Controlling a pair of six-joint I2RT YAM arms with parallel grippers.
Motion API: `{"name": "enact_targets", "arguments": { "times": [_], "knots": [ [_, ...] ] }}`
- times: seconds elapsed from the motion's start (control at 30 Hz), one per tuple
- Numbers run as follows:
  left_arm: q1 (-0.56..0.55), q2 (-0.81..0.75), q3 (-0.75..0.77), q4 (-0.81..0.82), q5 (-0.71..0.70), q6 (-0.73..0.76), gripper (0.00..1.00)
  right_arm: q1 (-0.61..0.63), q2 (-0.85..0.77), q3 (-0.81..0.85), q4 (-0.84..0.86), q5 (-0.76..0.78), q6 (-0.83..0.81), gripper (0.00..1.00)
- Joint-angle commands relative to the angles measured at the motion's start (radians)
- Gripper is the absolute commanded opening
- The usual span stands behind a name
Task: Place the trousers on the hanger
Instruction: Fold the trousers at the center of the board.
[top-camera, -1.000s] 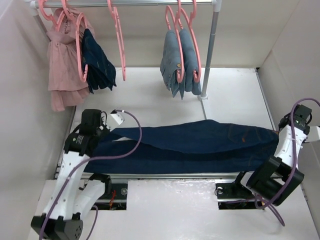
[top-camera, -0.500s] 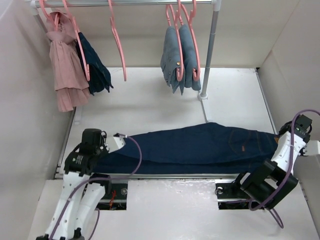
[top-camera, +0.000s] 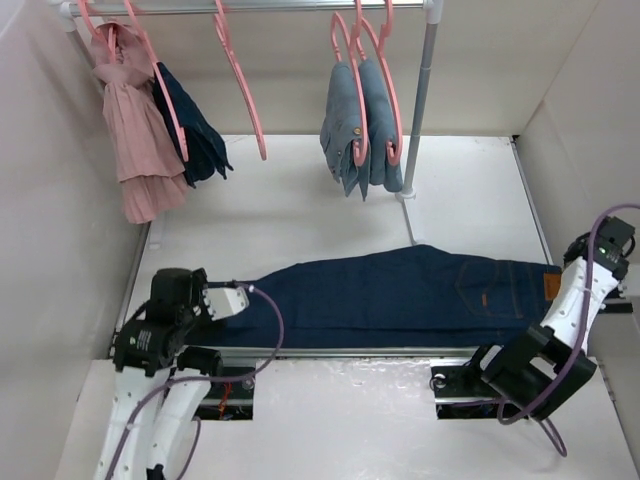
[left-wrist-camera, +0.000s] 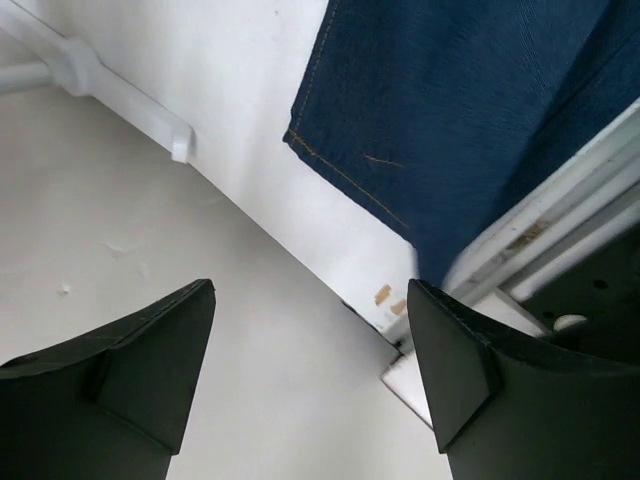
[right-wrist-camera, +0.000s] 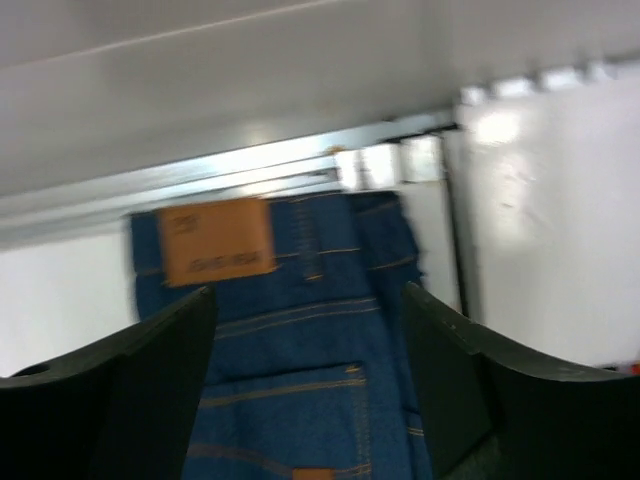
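Observation:
The trousers (top-camera: 400, 295), dark navy jeans with orange stitching, lie flat along the table's near edge, legs to the left and waistband with its tan patch (top-camera: 550, 287) to the right. My left gripper (top-camera: 225, 300) is open beside the leg hem (left-wrist-camera: 450, 100), nothing between its fingers (left-wrist-camera: 160, 350). My right gripper (right-wrist-camera: 310, 300) is open just above the waistband and the patch (right-wrist-camera: 215, 240), holding nothing. An empty pink hanger (top-camera: 243, 90) hangs on the rail at the back left.
On the rail hang a pink garment (top-camera: 135, 130), a dark navy garment (top-camera: 195, 130) and pale blue jeans (top-camera: 360, 120) on pink hangers. The rail's upright pole (top-camera: 420, 100) stands at the back centre. White walls close both sides.
Both grippers have opened and let go of the trousers. The trousers now lie flat. The left arm has pulled back toward the near edge.

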Motion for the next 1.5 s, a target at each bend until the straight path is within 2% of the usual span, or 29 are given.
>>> {"name": "enact_targets", "arguments": {
  "times": [0.0,0.03,0.07,0.1,0.17,0.2,0.27,0.37,0.43,0.53,0.6,0.73,0.77,0.87,0.97,1.03,1.1,1.2,1.3,1.33,1.37,1.43,1.47],
  "knots": [
    [-0.003,0.183,0.158,0.061,0.038,-0.156,0.75,0.136,-0.021,0.063,0.076,-0.018,-0.110,0.78],
    [-0.003,0.231,0.218,0.050,0.114,-0.190,0.73,0.178,-0.035,0.063,0.092,-0.002,-0.125,0.78],
    [-0.003,0.275,0.341,0.024,0.160,-0.243,0.72,0.237,-0.035,0.044,0.109,0.009,-0.138,0.78],
    [-0.003,0.346,0.396,0.012,0.208,-0.256,0.70,0.256,-0.035,0.035,0.133,0.009,-0.138,0.78],
    [-0.003,0.388,0.477,0.012,0.324,-0.265,0.70,0.267,-0.024,0.020,0.144,-0.046,-0.150,0.78],
    [-0.003,0.400,0.496,0.021,0.337,-0.265,0.70,0.267,-0.014,-0.001,0.144,-0.072,-0.150,0.76],
    [-0.003,0.412,0.433,0.046,0.328,-0.224,0.70,0.278,0.025,-0.031,0.153,-0.161,-0.150,0.76],
    [-0.035,0.441,0.168,0.170,0.267,-0.224,0.66,0.290,0.057,-0.115,0.184,-0.246,-0.115,0.76],
    [-0.070,0.466,-0.038,0.330,0.167,-0.244,0.64,0.290,0.083,-0.175,0.194,-0.287,-0.078,0.76],
    [-0.160,0.550,-0.186,0.517,0.040,-0.275,0.64,0.290,0.134,-0.213,0.219,-0.318,-0.026,0.75],
    [-0.206,0.625,-0.217,0.601,-0.014,-0.302,0.64,0.290,0.190,-0.213,0.244,-0.330,-0.014,0.75],
    [-0.207,0.739,-0.254,0.834,-0.126,-0.302,0.64,0.290,0.334,-0.164,0.297,-0.330,-0.041,0.75],
    [-0.207,0.765,-0.263,0.909,-0.126,-0.292,0.64,0.301,0.365,-0.110,0.288,-0.330,-0.041,0.75],
    [-0.207,0.863,-0.236,1.013,-0.139,-0.291,0.64,0.345,0.457,-0.042,0.277,-0.321,-0.050,0.75],
    [-0.162,0.961,-0.188,1.078,-0.148,-0.281,0.64,0.382,0.534,0.038,0.278,-0.330,-0.050,0.75],
    [-0.142,1.030,-0.146,1.124,-0.148,-0.272,0.64,0.440,0.592,0.128,0.203,-0.213,-0.021,0.75],
    [-0.103,1.058,-0.089,1.113,-0.139,-0.272,0.64,0.506,0.643,0.188,0.181,-0.093,-0.075,0.73],
    [-0.058,1.049,-0.012,1.014,-0.040,-0.305,0.63,0.517,0.666,0.218,0.149,-0.079,-0.075,0.75],
    [0.011,0.997,0.124,0.798,0.070,-0.356,0.67,0.508,0.654,0.218,0.171,-0.091,-0.131,0.75],
    [0.028,0.977,0.158,0.673,0.157,-0.356,0.69,0.508,0.645,0.209,0.172,-0.103,-0.156,0.76],
    [0.042,0.956,0.207,0.617,0.192,-0.356,0.69,0.520,0.631,0.208,0.185,-0.103,-0.188,0.76],
    [0.053,0.874,0.220,0.523,0.229,-0.298,0.71,0.535,0.574,0.208,0.195,-0.093,-0.271,0.80],
    [0.053,0.842,0.205,0.459,0.220,-0.216,0.72,0.536,0.554,0.221,0.195,-0.092,-0.291,0.81]
  ]
}}
